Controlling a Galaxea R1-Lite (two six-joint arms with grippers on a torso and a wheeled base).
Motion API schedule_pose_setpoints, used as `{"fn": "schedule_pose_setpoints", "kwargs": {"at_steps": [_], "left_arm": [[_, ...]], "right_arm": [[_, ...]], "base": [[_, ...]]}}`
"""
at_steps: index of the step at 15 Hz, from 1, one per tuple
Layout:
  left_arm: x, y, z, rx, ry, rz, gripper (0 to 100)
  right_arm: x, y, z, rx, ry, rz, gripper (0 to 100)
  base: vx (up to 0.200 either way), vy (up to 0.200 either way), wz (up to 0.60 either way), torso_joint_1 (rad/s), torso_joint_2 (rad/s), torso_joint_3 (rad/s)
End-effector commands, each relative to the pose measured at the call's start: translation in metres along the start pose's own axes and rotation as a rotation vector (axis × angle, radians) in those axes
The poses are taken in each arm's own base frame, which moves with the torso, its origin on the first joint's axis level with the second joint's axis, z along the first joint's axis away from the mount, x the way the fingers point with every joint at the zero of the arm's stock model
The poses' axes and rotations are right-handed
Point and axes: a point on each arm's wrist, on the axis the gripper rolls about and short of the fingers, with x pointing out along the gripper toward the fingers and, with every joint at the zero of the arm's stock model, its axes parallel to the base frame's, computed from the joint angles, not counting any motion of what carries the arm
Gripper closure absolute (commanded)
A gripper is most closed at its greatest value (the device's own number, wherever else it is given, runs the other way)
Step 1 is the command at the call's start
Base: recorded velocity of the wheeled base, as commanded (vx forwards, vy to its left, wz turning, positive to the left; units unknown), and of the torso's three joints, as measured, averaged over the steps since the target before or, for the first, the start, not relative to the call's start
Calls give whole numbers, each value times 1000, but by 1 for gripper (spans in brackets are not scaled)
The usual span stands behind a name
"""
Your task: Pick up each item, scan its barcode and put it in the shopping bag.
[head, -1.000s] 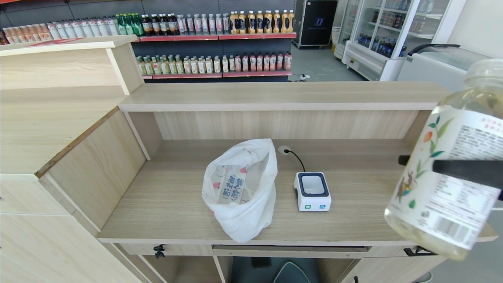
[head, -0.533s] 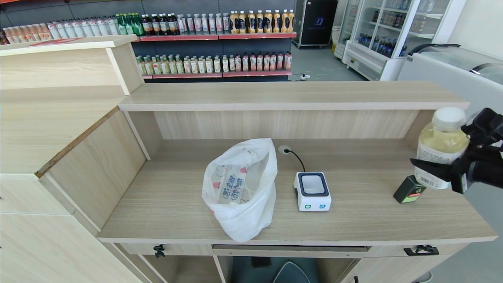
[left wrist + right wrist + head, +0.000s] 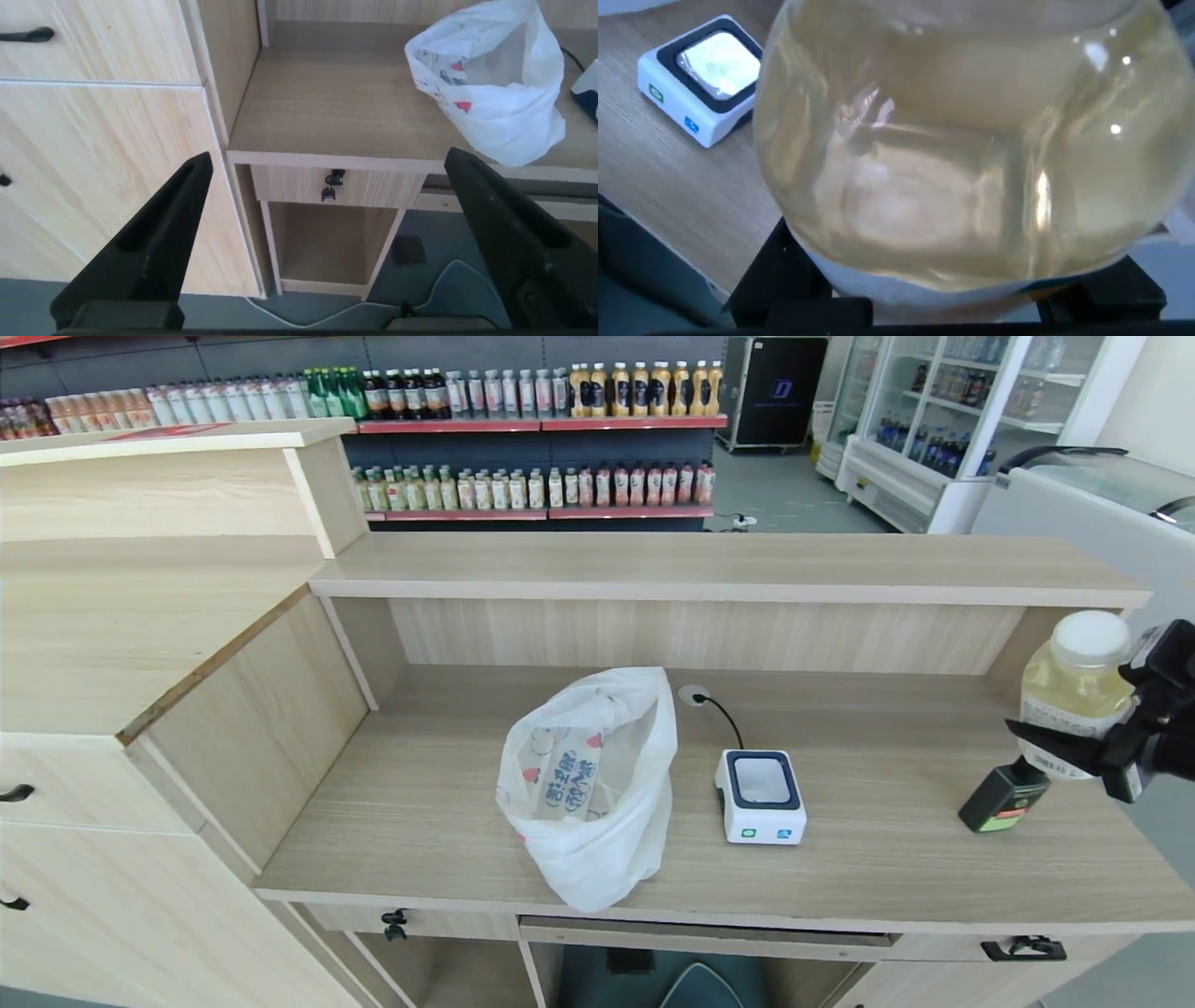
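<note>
Wood counter [image 3: 896, 868]: our head view has shifted, the things on it unmoved. Shopping bag [image 3: 588, 784] sits mid-counter. Bottle [image 3: 1074, 695], clamped in right gripper [image 3: 1060, 747], has come down and forward to the right edge, scanner [image 3: 761, 796] well apart; scan pending, we judge. Left gripper [image 3: 327, 163] gapes empty.

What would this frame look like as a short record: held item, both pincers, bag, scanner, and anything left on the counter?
held item: bottle of pale yellow drink, white cap, upright, off the counter's right end
right pincer: shut on bottle
left pincer: open, empty, low beside the counter's left front
shopping bag: white, open, standing left of the scanner; printed packet inside
scanner: white, window facing up, nothing over it
left on counter: small dark green item, near the bottle
</note>
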Motion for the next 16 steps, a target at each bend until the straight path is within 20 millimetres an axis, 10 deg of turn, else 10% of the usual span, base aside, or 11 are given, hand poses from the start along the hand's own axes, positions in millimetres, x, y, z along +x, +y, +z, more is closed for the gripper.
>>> {"fn": "schedule_pose_setpoints", "kwargs": {"at_steps": [1,16], "left_arm": [[0,0,0,0,0,1,0],[0,0,0,0,0,1,0]], "right_arm": [[10,4,-9,-107,-37,66,100],[52,24,-98,-375,-269,273,100]], "base": [[0,0,600,-7,2,2],[0,0,120,1,1,0]]}}
